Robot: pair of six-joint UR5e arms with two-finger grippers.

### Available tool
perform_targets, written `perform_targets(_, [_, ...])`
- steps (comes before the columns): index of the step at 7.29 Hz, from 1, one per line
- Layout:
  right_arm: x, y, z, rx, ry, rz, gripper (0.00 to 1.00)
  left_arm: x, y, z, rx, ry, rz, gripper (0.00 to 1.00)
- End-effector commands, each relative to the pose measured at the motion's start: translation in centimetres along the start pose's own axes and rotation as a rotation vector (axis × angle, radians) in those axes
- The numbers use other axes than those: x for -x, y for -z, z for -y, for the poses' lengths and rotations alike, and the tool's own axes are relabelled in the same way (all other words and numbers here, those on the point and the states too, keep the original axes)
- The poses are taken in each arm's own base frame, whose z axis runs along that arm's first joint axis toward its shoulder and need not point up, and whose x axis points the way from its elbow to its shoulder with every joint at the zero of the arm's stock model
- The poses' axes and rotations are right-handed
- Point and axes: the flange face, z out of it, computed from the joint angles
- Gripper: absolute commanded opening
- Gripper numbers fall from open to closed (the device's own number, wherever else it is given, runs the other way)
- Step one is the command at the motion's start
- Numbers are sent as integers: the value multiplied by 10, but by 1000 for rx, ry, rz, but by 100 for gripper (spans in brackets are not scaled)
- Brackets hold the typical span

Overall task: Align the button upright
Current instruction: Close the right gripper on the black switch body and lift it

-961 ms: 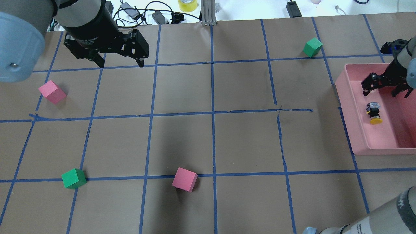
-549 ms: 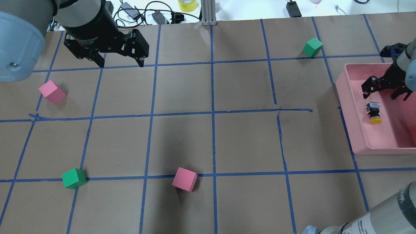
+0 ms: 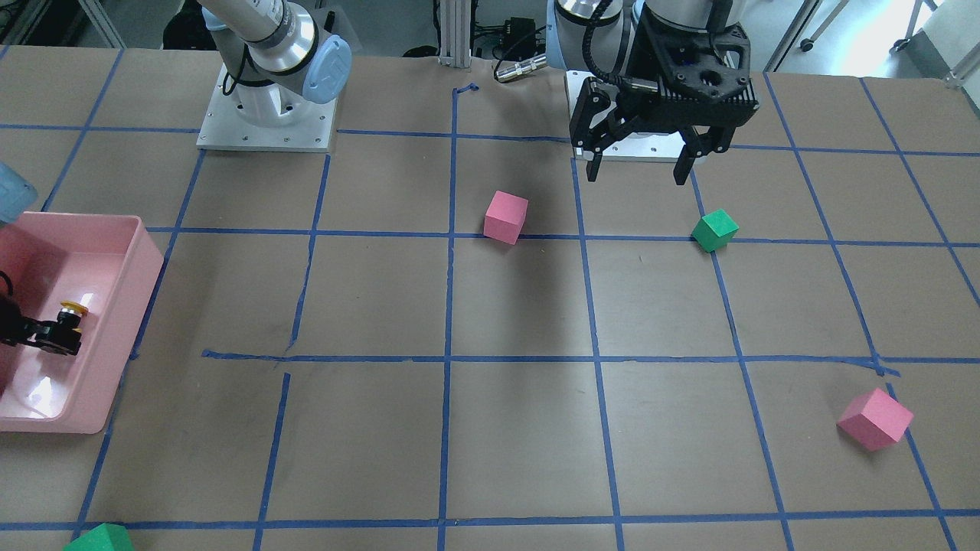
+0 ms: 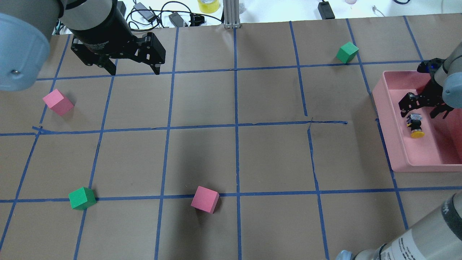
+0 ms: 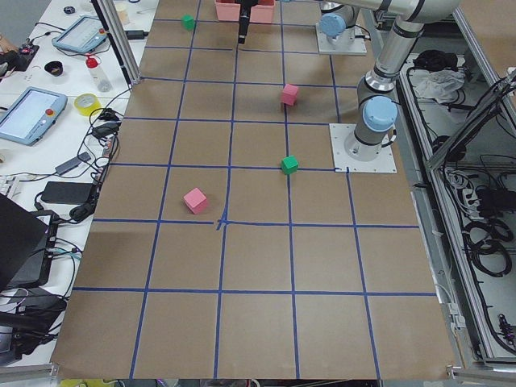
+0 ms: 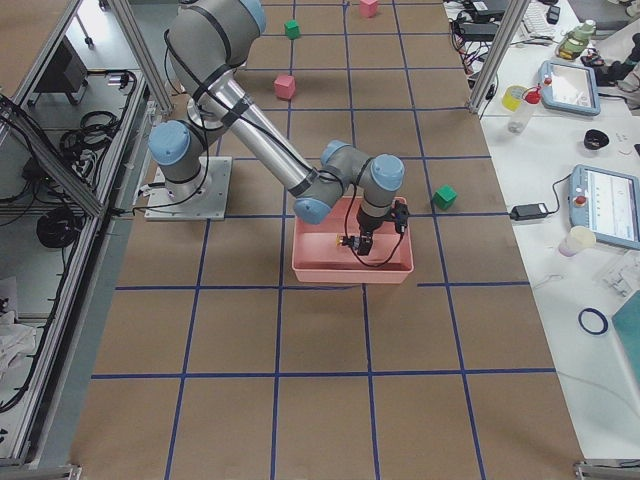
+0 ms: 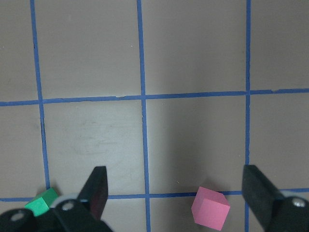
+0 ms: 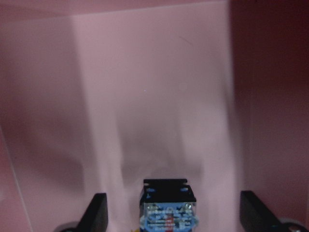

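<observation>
Two tools are in play, but only the right tool (image 4: pixel 418 115) is on the job. It hangs inside the pink tray (image 4: pixel 384 127) with its fingers spread wide and nothing between them, just above the button (image 4: pixel 415 126). The button lies on its side on the tray floor, with the yellow cap pointing toward the robot and the whitish contact block toward the far wall. From the right wrist view the contact block (image 8: pixel 168 205) sits low in the frame, roughly centred between the two fingers, so this reads as the approach before a grasp. The next move likely calls for lowering until the fingers straddle the black body, closing gently, then lifting and turning the button so it stands on its block with the cap on top. The left tool (image 4: pixel 135 72) hovers over the bench well away, wide open and empty.
</observation>
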Motion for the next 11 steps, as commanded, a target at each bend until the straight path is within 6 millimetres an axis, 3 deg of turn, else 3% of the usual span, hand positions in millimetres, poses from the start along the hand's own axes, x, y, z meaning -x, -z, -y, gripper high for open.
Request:
perform_targets(1, [3,-12,-5,21,-1,7,92,-1,0,0,0,-1,-1,100])
perform_targets(2, [5,-19,-10,39,-2,12,78,-1,0,0,0,-2,-1,100])
perform_targets(3, [2,-23,-17,55,-12,13,30,-1,0,0,0,-2,-1,100])
perform_targets(4, [-1,-19,-17,51,-19,11,0,-1,0,0,0,-2,-1,100])
perform_targets(9, [1,83,-27,-1,-14,10,0,-1,0,0,0,-2,-2,100])
perform_targets(11, [24,139,-16,-18,31,61,0,-1,-2,1,3,-2,-2,100])
